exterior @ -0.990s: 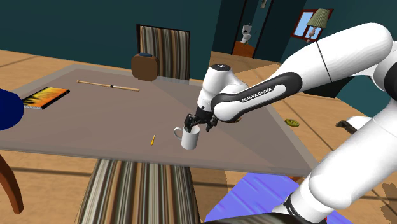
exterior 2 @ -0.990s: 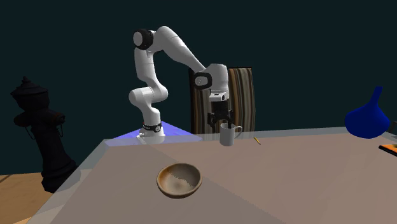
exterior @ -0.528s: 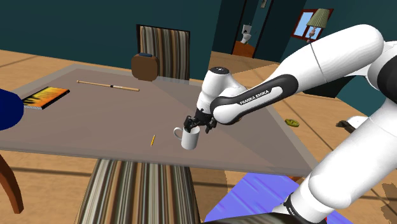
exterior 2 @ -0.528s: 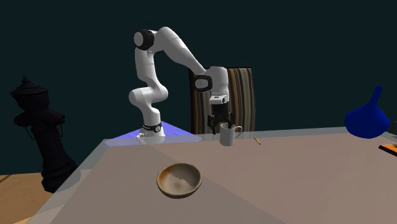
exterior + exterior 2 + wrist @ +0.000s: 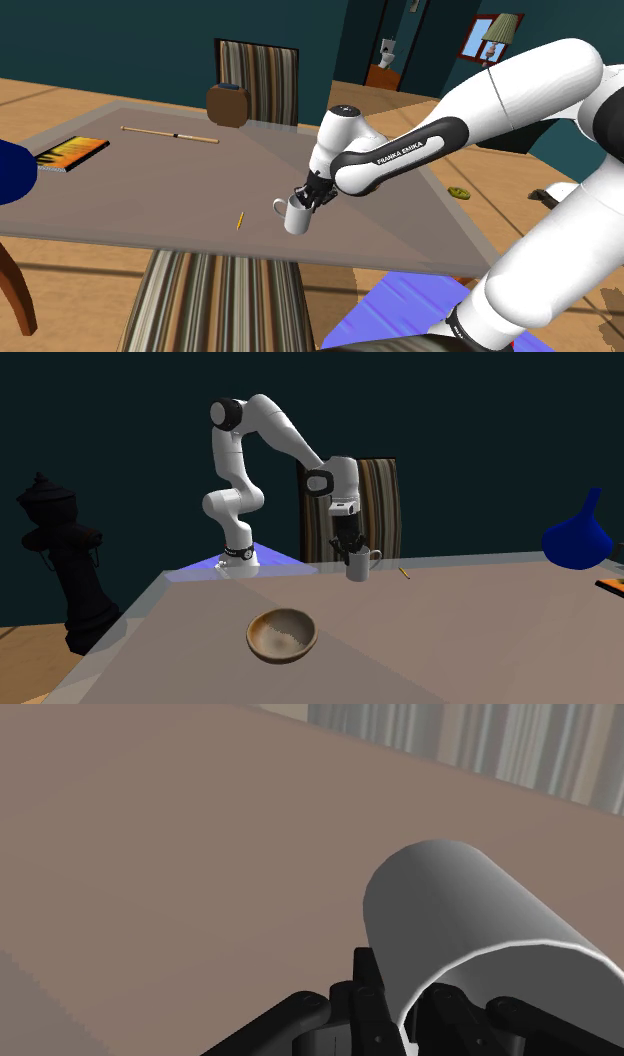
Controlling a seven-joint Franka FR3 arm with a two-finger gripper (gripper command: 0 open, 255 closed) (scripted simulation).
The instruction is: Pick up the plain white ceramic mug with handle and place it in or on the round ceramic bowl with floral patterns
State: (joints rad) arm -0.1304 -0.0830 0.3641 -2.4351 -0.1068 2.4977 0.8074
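While a deep blue vessel point(image 5: 10, 172) sits far out to the shoulder view's left of the claw point(image 5: 310, 198), at the edge of the grey-brown tabletop point(image 5: 150, 195), an orange-and-black book point(image 5: 70, 152) lies flat a little closer in, well apart from the claw. Next comes a long thin stick point(image 5: 170, 134), farther back on the tabletop than the claw and well clear of it. A small yellow pencil point(image 5: 240, 220) lies near the claw, on its shoulder-view left, apart from everything else.

Just beside the pencil stands the white mug point(image 5: 296, 222), upright on the tabletop directly under the claw. Its handle is turned to the shoulder view's left, on the side away from the white arm point(image 5: 420, 145). The claw comes down on the mug's rim at the side nearer the arm. In the wrist view its black fingers point(image 5: 372, 996) are drawn close together with the mug's wall clasped between them, one finger outside and one inside the rim.

In the second exterior view a brown round bowl point(image 5: 282, 635) rests on the tabletop well apart from the claw, nearer that camera and somewhat to that view's left of it.
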